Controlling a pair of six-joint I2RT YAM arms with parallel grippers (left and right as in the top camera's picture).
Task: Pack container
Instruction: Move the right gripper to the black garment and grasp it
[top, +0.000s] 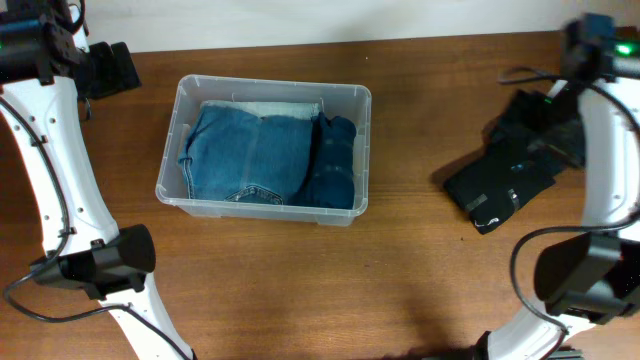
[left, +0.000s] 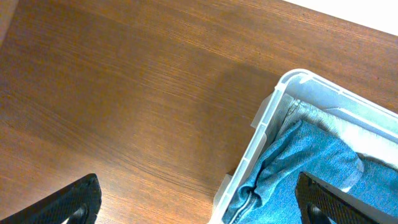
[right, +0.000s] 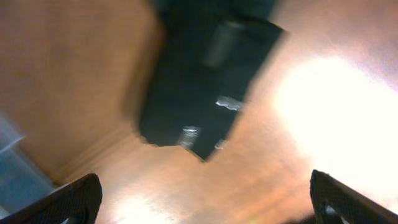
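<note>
The container (top: 364, 150) is a clear plastic bin left of the table's centre. It holds folded light blue jeans (top: 250, 150) and a dark blue garment (top: 333, 160). My left gripper (top: 110, 68) is open and empty, above the table just beyond the bin's far left corner. In the left wrist view its fingers (left: 199, 205) straddle the bin's side rim, the left over bare table and the right over the jeans (left: 311, 162). My right gripper (top: 540, 125) is open and empty above a black garment (top: 500, 185) lying on the table at the right. The right wrist view is blurred and shows the garment (right: 205, 87) beyond the open fingers (right: 205, 199).
Bare wooden table (top: 420, 260) lies between the bin and the black garment and along the front. The white arm links stand at the left (top: 60, 180) and right (top: 605, 150) edges. A cable (top: 520, 75) loops near the right arm.
</note>
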